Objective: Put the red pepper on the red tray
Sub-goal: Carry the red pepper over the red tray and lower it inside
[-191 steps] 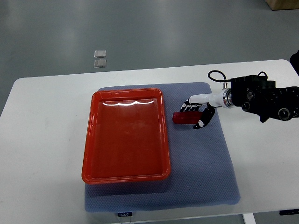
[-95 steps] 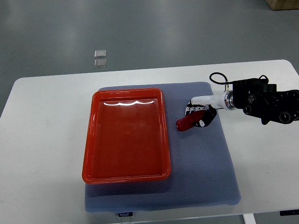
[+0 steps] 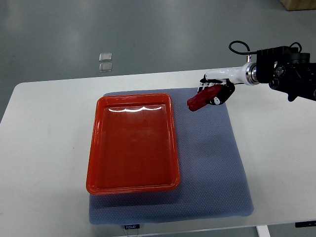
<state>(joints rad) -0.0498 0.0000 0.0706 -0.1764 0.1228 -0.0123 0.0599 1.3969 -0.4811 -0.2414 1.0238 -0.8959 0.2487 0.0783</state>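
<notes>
My right hand (image 3: pixel 216 92) has its fingers curled around the small glossy red pepper (image 3: pixel 199 100), held above the blue-grey mat (image 3: pixel 212 163). I judge that height is for clearing the rim of the shallow red plastic tray (image 3: pixel 133 143).

— How is the light?
— Bright and even, from overhead. Pale glare streaks run along the far inner edge of the red tray (image 3: pixel 133 143).
— Shadows?
— Soft ones only: a faint dark patch on the blue mat (image 3: pixel 212 158), and a thin rim of shade around the tray.
— Sharpness?
— Clear throughout; the white counter (image 3: pixel 44 148) is nearly washed out.
</notes>
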